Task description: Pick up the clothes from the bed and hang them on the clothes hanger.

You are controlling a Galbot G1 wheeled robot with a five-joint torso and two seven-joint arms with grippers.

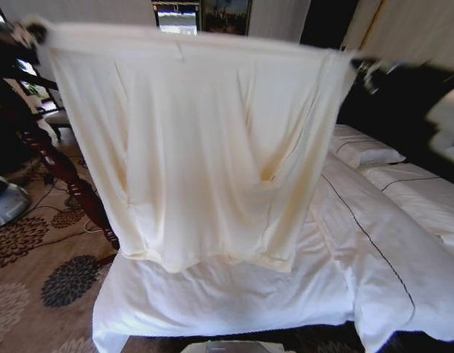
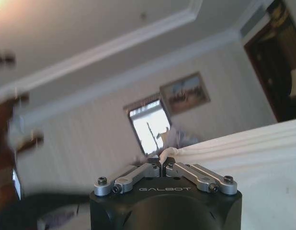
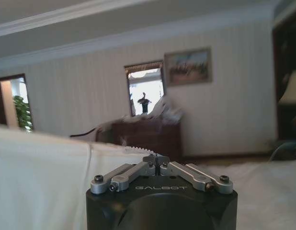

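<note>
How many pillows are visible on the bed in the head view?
2. One pillow lies near the headboard just right of the held-up shirt; a second pillow lies beside it, farther right. The shirt hides part of the bed, so more may be hidden.

The large cream, pale-yellow shirt of thin fabric (image 1: pixel 197 147) hung spread wide in the air above the foot of the bed, its top edge stretched nearly level between two upper corners and its hem dangling just over the duvet. Soft folds ran down its right side. The wide bed with white duvet, white pillows and a thin dark seam line (image 1: pixel 374 250) lay beneath and behind it.
</note>
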